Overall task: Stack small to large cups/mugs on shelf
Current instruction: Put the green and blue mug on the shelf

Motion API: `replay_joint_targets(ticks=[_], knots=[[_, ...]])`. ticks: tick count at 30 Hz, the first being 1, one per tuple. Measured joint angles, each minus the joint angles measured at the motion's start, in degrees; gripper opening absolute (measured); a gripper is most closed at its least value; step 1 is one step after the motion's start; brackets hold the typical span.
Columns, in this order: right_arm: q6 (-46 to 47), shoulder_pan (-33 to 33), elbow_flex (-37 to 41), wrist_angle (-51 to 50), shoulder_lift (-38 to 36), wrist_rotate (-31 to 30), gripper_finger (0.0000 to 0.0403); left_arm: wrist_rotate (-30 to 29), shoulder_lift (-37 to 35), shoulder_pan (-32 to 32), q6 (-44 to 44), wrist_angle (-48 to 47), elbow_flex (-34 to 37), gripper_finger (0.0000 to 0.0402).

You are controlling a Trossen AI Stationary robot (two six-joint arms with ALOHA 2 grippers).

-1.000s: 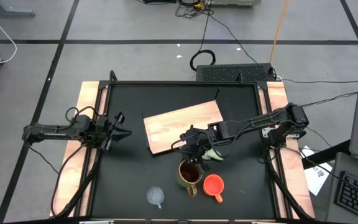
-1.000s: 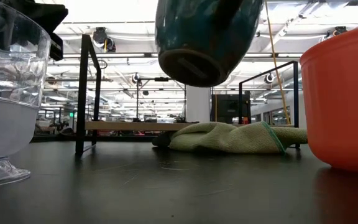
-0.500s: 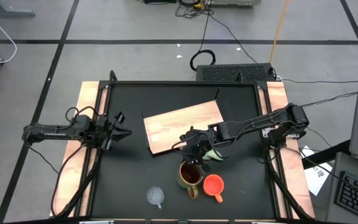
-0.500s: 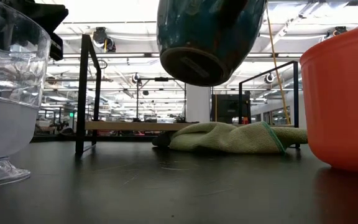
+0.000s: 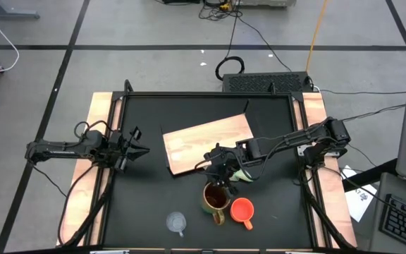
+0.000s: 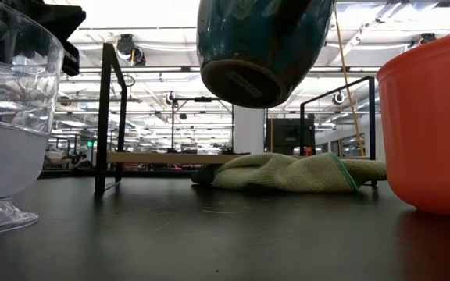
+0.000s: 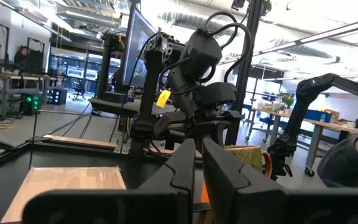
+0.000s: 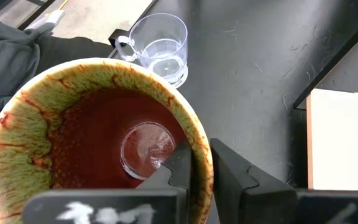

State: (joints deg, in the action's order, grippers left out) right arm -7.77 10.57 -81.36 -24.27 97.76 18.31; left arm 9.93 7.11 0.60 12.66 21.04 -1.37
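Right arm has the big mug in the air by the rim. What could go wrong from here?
1. The right gripper pinches only one spot of the olive-brown mug rim, and the mug hangs tilted above the table; it might pivot or slip.
2. The orange mug sits right beside the lifted one, so a swing could knock it.
3. The green cloth lies between the mug and the shelf; a low carry may snag it.

The left gripper waits at the table's left.
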Motion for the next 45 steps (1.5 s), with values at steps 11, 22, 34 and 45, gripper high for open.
replay_joint_targets(ticks=[11,22,34,45], knots=[[0.0,0.0,0.0,0.0,0.0,0.0,0.0026,0.0,-0.01,0.01,1.16,0.0,0.0,0.0031],[-0.49,0.04,0.0,0.0,0.0,-0.02,0.0026,0.0,0.01,0.0,1.14,0.0,0.0,0.0031],[-0.65,0.04,0.0,0.5,0.0,-0.02,0.0026,0.0,0.0,0.0,1.13,-0.01,0.0,0.0031],[-0.64,0.04,0.0,0.5,0.0,-0.02,0.0026,0.0,0.01,0.0,1.42,-0.02,0.0,0.0031]])
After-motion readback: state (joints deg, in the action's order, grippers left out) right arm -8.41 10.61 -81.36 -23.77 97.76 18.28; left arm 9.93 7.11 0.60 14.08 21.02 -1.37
